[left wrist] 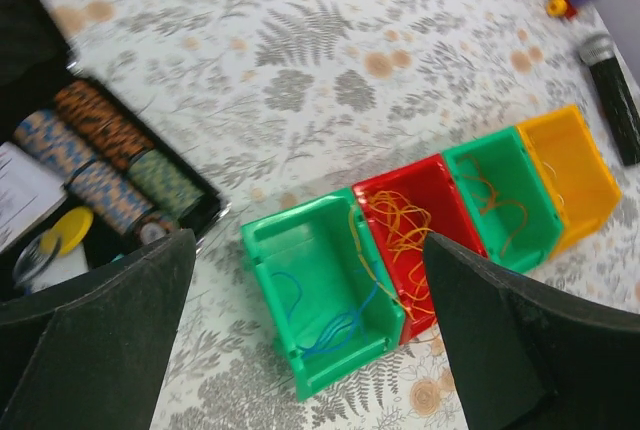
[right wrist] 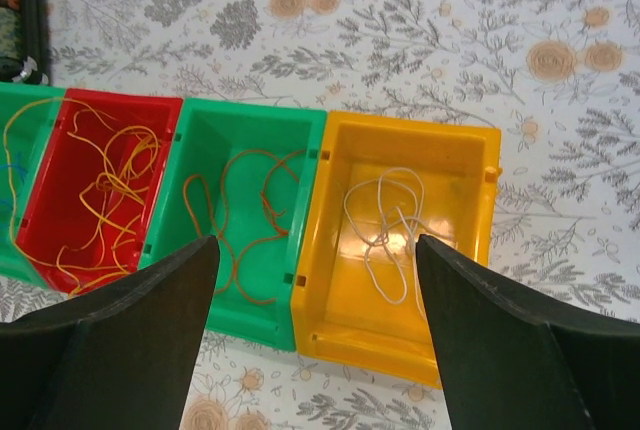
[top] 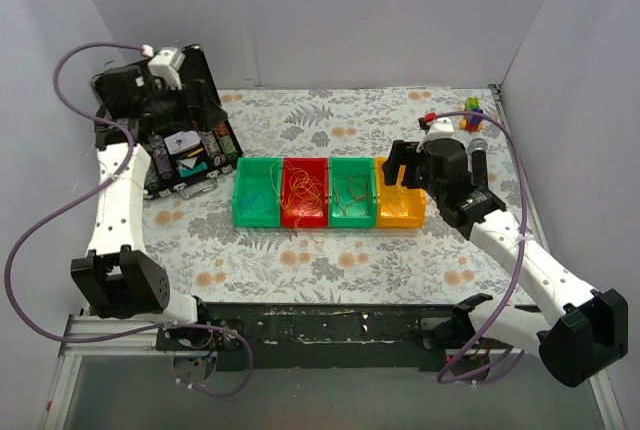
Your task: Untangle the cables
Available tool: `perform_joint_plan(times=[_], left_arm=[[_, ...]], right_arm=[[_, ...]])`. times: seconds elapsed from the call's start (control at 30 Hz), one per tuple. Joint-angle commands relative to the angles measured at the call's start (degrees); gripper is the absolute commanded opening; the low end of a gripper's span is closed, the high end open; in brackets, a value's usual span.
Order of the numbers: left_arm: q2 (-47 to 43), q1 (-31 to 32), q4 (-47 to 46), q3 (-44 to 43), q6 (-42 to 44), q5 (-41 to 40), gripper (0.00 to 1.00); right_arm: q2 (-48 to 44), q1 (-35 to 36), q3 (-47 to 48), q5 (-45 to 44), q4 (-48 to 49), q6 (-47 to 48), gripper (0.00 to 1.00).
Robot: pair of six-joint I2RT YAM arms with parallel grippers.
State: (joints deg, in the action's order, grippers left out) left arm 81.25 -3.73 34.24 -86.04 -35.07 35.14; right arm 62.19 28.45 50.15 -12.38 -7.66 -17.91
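The cables lie in a row of four bins. Blue loops (left wrist: pixel 340 325) lie in the left green bin (top: pixel 240 212). An orange and yellow clump (right wrist: pixel 105 190) fills the red bin (top: pixel 288 212). Reddish-brown loops (right wrist: pixel 240 210) lie in the second green bin (right wrist: pixel 200 125). A white loop (right wrist: pixel 395 220) lies in the yellow bin (right wrist: pixel 345 300). One yellow strand (left wrist: pixel 355 240) hangs over the wall between the left green and red bins. My left gripper (left wrist: pixel 310 238) is open and empty, high at the back left (top: pixel 190 100). My right gripper (right wrist: pixel 315 240) is open and empty above the yellow bin (top: pixel 400 165).
An open black case (top: pixel 180 150) with patterned rolls (left wrist: pixel 100 160) sits at the back left under the left arm. A black microphone (top: pixel 478 155) and small toy bricks (top: pixel 470 115) lie at the back right. White walls close in three sides.
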Motion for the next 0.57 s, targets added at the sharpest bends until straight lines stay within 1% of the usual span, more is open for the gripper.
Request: perform_joint_plan(times=[0.0, 0.1, 0.17, 0.23, 0.3, 0.37, 0.43, 0.53], left_arm=[[4.77, -10.15, 12.94, -4.74, -4.05, 5.91, 0.98], [8.56, -11.65, 20.05, -5.80, -0.63, 4.60, 0.98], [8.31, -11.83, 21.40, -4.59, 1.57, 2.76, 0.98], [4.73, -11.83, 18.08, -0.20, 2.37, 0.12, 0.98], [-0.63, -11.83, 11.32, 5.51, 2.11, -2.87, 0.98], [-4.86, -11.74, 7.18, 9.91, 2.20, -4.54, 0.98], [-5.84, -11.83, 6.28, 11.77, 1.59, -5.34, 0.98], [-4.35, -11.83, 5.76, 13.43, 0.44, -6.30, 0.98]], right_arm=[[-1.37, -0.23, 1.88, -0.27, -6.39, -3.09, 0.88], [-1.64, -0.23, 1.97, 0.78, -9.12, -4.15, 0.89], [-1.90, -0.23, 1.79, 1.65, -10.09, -4.24, 0.89], [-2.34, -0.23, 1.70, 2.01, -10.36, -4.32, 0.90], [-2.52, -0.23, 2.14, 2.45, -10.62, -4.33, 0.90], [-2.25, -0.23, 2.84, 2.98, -10.88, -4.06, 0.91], [-1.29, -0.32, 3.55, 3.41, -11.76, -4.15, 0.91], [0.29, -0.32, 5.21, 3.51, -13.43, -4.32, 0.91]])
